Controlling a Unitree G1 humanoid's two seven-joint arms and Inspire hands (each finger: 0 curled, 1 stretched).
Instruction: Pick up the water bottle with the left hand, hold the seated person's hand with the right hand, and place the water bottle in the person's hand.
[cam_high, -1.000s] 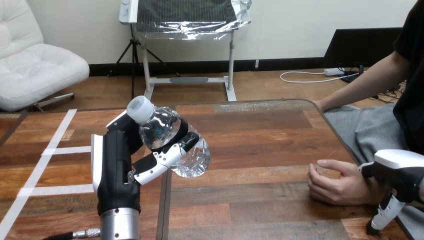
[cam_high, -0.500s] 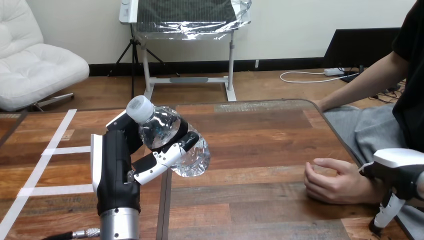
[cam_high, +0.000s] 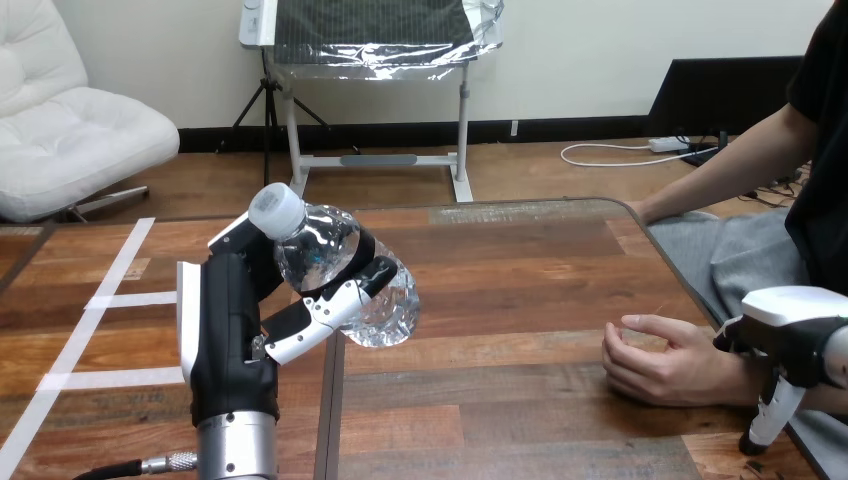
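Light falls bright and even across the desk (cam_high: 520, 290). The wood shows a pale sheen along its far part, toward the rim. The clear water bottle (cam_high: 320, 245) catches small white glints on its crinkled wall. The white shell of the left robot hand (cam_high: 235, 330) stands bright against its black body. Beneath the person's hand (cam_high: 675, 365) lies a soft, faint shadow on the wood, diffuse at its edge.

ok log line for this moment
left hand: shut on water bottle, held up tilted | right hand: beside person's hand, grip unclear | handover: not yet done
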